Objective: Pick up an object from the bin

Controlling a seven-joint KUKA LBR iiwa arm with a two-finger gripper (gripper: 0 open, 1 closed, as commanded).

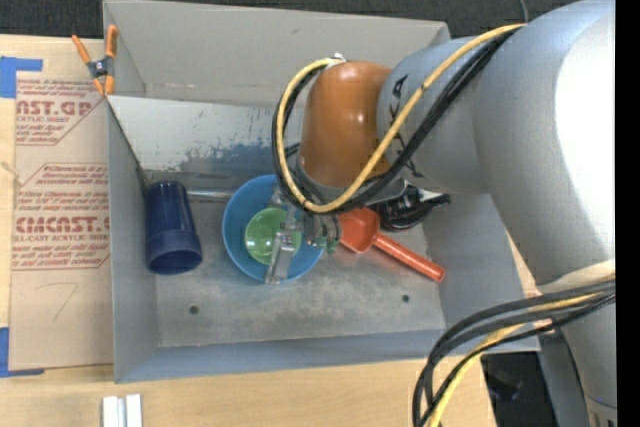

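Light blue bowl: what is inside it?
Inside the light blue bowl lies a round green thing, with the gripper down in the bowl at its right. The arm covers the bowl's upper right part, so anything there cannot be seen.

Shows the gripper (283, 260) mid-frame over a light blue bowl (234, 217) with a green round thing (261, 231) inside; dark blue cup (170, 225) left, orange scoop (362, 231) right.

One each: navy cup (172, 225), blue bowl (230, 233), green piece (262, 233), orange scoop (362, 231).
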